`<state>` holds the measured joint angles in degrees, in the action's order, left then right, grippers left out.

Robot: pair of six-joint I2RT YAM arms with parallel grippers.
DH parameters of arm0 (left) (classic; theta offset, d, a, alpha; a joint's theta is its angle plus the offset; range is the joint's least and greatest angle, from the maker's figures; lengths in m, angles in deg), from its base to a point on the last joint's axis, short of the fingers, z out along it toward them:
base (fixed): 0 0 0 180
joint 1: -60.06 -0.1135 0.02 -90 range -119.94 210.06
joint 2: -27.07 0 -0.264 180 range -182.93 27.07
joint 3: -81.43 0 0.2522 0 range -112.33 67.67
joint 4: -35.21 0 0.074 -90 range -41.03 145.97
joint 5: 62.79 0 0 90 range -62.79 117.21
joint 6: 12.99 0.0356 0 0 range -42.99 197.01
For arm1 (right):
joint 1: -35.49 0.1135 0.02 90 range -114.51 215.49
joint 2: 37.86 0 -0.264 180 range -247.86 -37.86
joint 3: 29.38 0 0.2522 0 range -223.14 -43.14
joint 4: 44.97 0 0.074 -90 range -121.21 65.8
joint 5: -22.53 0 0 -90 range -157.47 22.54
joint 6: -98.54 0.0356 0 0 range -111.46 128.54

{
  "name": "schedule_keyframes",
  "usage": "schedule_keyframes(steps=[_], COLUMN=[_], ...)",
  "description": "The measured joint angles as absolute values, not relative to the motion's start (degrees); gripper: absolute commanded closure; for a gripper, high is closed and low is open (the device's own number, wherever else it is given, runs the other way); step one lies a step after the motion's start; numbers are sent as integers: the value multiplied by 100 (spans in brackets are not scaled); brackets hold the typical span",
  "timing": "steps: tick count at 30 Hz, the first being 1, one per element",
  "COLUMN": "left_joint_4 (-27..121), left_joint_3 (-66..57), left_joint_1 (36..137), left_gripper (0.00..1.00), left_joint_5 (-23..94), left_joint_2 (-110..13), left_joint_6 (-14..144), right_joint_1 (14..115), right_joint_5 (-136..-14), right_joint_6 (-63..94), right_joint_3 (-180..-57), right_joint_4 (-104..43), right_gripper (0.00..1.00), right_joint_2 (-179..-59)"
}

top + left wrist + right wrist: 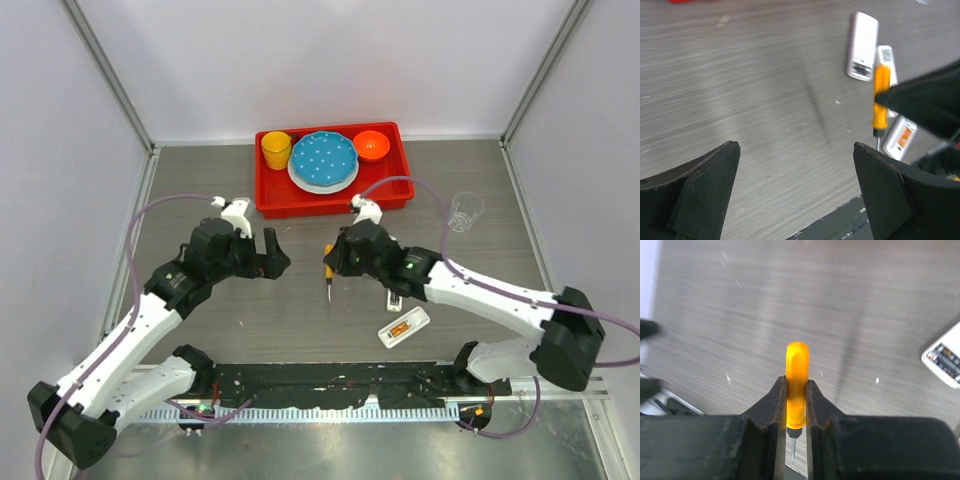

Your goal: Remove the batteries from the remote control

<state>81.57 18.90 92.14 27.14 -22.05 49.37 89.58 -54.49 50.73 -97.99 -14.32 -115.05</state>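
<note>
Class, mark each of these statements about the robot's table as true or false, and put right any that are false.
1. The right gripper is shut on the orange screwdriver. True.
2. The left gripper grips a battery. False: its jaws stand wide open with nothing between them.
3. The clear glass stands inside the red tray. False: it stands on the table, to the right of the tray.
4. The yellow cup is in the red tray. True.
</note>
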Motion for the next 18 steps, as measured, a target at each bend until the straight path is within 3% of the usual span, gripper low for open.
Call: schedule_keyframes(steps=[10, 15, 18], left_joint_4=[5923, 5077, 4511], left_joint_3=[2484, 2270, 2172], left_joint_1=[9684, 10129, 10250], left_gripper=[3, 13, 27], left_joint_5=[4991, 5393, 5601], left_joint_2=[-3796, -4467, -4823], left_joint_6=[4279, 4091, 3925], right_joint_1=[7679, 7546, 7546], right_joint_5=[-6122, -6603, -6842], right_joint_6=[4999, 5071, 5093], right_joint_3=[-8789, -8520, -8490], right_joint_4=[-2649, -2993, -3213], right_gripper=[99, 99, 99], right_joint_2=[-10032, -9936, -9890])
